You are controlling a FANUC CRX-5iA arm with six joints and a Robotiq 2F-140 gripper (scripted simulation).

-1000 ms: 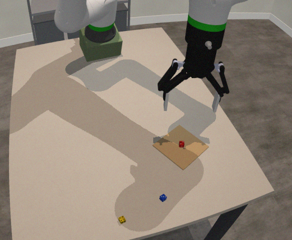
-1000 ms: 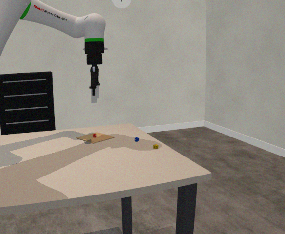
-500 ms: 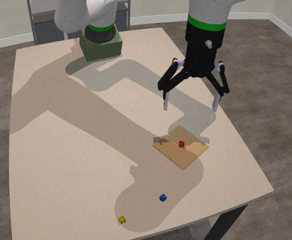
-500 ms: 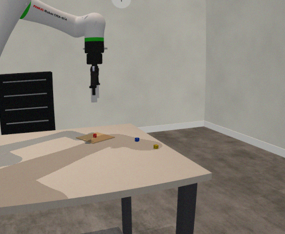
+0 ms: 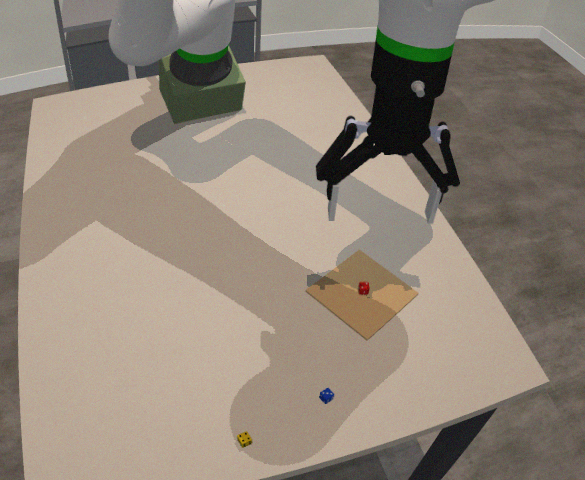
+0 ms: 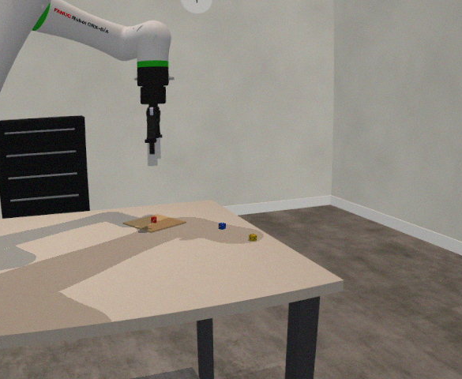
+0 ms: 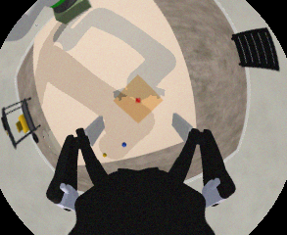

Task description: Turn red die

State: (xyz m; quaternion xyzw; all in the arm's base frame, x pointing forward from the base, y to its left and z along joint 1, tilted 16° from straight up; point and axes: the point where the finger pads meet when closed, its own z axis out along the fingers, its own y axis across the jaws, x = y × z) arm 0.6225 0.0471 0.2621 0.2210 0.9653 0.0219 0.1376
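Note:
The red die (image 5: 363, 287) sits flat on the tan mat (image 5: 362, 296), near the mat's middle; it also shows in the side view (image 6: 153, 219) and in the wrist view (image 7: 138, 100). Its top number is too small to read. My gripper (image 5: 382, 207) hangs high above the mat, wide open and empty, well clear of the die. In the side view the gripper (image 6: 152, 156) is far above the table. The blue die (image 5: 326, 395) and the yellow die (image 5: 244, 439) lie on the table near its front edge, off the mat.
The robot's green base block (image 5: 201, 87) stands at the table's far side. A black cabinet (image 6: 41, 165) stands behind the table. The table's right edge runs close to the mat.

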